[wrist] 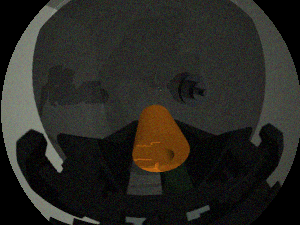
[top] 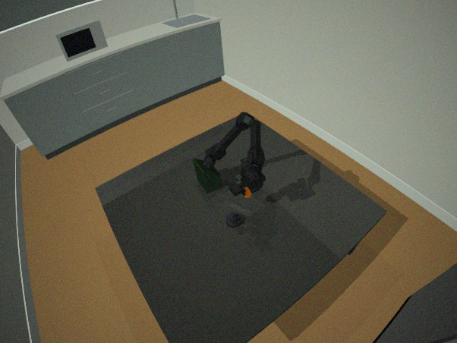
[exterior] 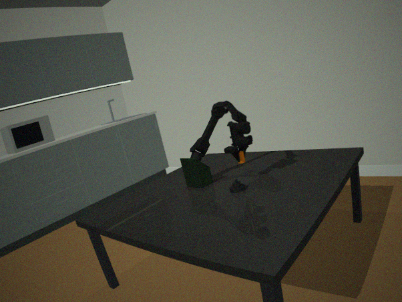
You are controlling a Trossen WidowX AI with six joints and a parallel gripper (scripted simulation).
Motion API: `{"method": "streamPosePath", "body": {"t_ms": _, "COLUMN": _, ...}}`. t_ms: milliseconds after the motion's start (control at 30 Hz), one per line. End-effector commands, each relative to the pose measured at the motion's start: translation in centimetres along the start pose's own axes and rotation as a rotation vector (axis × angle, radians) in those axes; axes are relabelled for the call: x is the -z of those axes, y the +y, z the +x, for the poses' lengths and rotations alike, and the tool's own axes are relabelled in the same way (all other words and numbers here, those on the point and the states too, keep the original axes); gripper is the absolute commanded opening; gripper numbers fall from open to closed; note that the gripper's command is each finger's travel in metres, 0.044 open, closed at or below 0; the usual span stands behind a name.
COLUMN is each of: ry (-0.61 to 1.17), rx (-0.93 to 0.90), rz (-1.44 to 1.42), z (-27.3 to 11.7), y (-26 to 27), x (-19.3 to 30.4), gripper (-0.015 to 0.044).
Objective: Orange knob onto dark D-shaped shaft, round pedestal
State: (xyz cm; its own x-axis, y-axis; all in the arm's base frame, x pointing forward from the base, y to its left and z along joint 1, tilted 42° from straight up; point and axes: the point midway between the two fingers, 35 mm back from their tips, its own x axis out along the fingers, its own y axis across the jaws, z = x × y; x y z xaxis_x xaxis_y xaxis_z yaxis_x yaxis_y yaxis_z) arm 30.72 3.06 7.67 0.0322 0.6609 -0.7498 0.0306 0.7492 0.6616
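The orange knob (top: pixel 247 193) (exterior: pixel 242 157) (wrist: pixel 159 136) is held above the table, clear of the pedestal. My gripper (wrist: pixel 155 123) is shut on it, one finger on each side. In the wrist view part of the knob's hole shows as a dark spot at its near end; the hole's flat side cannot be made out. The round dark pedestal (top: pixel 235 219) (exterior: pixel 238 187) (wrist: pixel 186 88) stands on the table with its shaft (wrist: pixel 200 92) pointing up. In the wrist view it is beyond the knob and to the right. The shaft's flat side cannot be seen.
A dark green block (top: pixel 208 178) (exterior: pixel 197 174) stands on the dark table (top: pixel 182 258) (exterior: pixel 187 230) beside the arm's base. The arm's shadow falls across the table. A grey cabinet row (top: pixel 125 83) (exterior: pixel 100 167) stands beyond the table.
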Motion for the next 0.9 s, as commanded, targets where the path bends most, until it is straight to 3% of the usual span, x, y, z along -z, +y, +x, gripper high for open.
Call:
{"method": "streamPosePath", "body": {"t_ms": 0, "ry": -0.009, "rx": 0.006, "rz": -0.005, "z": 0.1, "y": -1.4, "x": -0.8, "gripper": 0.0}}
{"method": "streamPosePath", "body": {"t_ms": 867, "ry": -0.008, "rx": 0.0, "rz": -0.009, "z": 2.5, "y": -9.2, "x": -2.8, "gripper": 0.0}}
